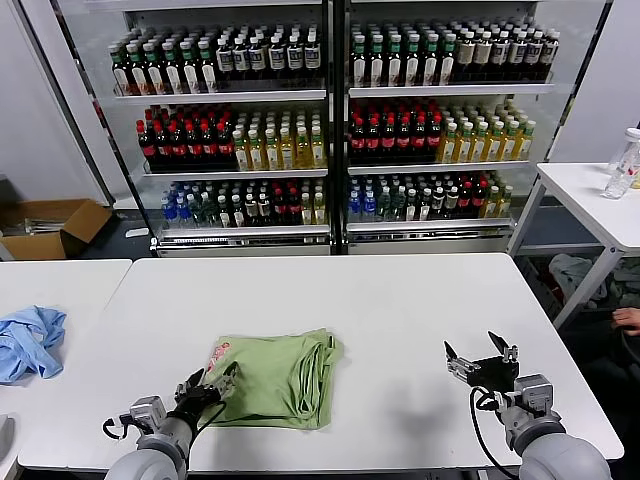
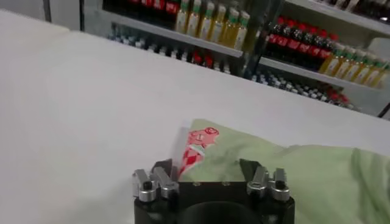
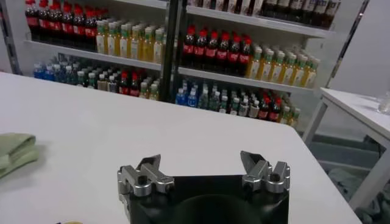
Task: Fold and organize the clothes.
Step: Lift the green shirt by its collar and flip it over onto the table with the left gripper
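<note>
I stand at a wide white table (image 1: 400, 300), and on a second white table (image 1: 60, 290) to my left lies a crumpled light blue garment (image 1: 28, 340). Beyond the tables is a glass-fronted drinks cooler (image 1: 335, 120) whose shelves hold rows of bottles with dark, red, yellow and blue contents. An open cardboard box (image 1: 50, 228) sits on the floor at far left, and a clear bottle (image 1: 625, 165) stands on a third white table (image 1: 590, 195) at far right.

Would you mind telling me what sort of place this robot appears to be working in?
Probably a lab or demo space mocked up as a shop. Glass-fronted drinks shelves packed with bottles line the back wall, yet plain white tables stand in front, with a folded green T-shirt on one, and an open cardboard box lies on the floor.
</note>
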Controlling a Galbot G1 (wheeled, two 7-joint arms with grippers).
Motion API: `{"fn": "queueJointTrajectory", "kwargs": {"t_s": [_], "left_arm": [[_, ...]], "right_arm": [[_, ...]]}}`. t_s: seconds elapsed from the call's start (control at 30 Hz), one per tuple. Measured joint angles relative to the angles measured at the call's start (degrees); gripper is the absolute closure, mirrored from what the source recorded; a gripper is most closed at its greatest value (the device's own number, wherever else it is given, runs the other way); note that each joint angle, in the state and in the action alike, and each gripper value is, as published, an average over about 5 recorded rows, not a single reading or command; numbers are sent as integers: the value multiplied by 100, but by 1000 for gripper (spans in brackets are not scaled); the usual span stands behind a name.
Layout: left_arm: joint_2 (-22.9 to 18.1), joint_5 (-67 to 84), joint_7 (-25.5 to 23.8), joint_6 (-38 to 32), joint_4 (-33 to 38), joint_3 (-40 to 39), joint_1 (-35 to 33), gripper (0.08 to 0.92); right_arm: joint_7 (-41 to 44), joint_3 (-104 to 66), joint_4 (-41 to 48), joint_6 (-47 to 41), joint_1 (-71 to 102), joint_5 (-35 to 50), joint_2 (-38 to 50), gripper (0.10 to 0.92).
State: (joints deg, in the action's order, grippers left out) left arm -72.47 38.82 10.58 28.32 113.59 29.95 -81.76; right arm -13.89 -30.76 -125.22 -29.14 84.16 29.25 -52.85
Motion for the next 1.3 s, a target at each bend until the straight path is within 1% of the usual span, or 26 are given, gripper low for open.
{"fn": "queueJointTrajectory", "kwargs": {"t_s": [0.53,0.67,0.73,0.87,1.03,1.13,1.3], "left_arm": [[-150,1949,-103,278,-98,313,126,779],[-198,2518,-91,305,-106,486,135,879],[-217,2799,-86,313,-101,590,118,901],[-207,3313,-80,332,-58,849,85,904],[-47,3744,-58,392,-4,1333,86,904],[193,3985,-6,425,-1,1731,57,904],[822,4378,140,442,75,2432,45,904]], "right_arm": [[-25,-218,-170,-4,171,58,30,203],[-37,-268,-213,-4,199,86,42,203],[-40,-288,-228,-3,212,98,45,203],[-48,-315,-262,7,224,118,43,203],[-49,-318,-299,29,222,134,35,203],[-45,-318,-306,53,205,156,37,203],[-37,-302,-309,87,152,191,33,203]]}}
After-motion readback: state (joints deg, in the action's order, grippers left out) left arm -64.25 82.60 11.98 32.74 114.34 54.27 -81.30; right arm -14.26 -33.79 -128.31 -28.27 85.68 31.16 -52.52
